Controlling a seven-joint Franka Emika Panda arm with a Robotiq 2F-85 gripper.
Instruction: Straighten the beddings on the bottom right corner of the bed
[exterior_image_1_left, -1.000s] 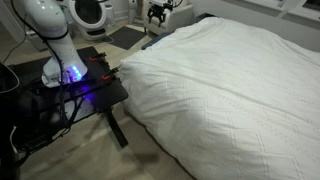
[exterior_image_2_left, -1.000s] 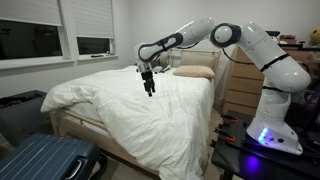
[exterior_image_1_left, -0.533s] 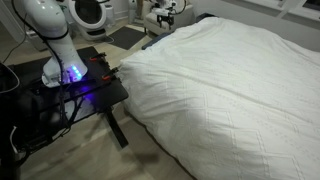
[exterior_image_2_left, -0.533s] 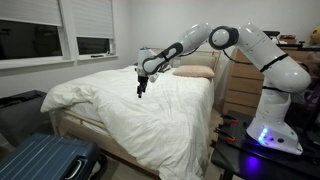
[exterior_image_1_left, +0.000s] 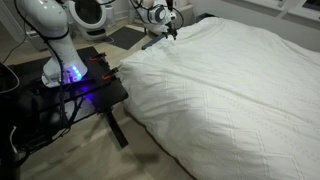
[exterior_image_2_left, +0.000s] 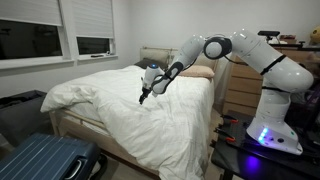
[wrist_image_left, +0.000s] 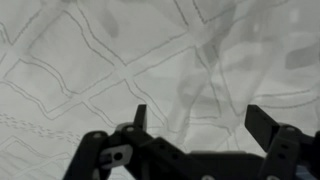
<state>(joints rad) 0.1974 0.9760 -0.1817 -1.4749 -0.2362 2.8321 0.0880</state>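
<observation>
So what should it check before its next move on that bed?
1. Jaws open: ok, wide apart in the wrist view.
2. Jaws empty: ok, only the beddings lie beneath them.
3. Jaws over the bed: ok.
4. Jaws touching the fabric: cannot tell.
5. Beddings smooth: not ok, bunched at the corner by the suitcase.

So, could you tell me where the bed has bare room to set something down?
The wide white quilted beddings lie bare from the open black gripper to the foot corner; crowding only near the tan pillows.
</observation>
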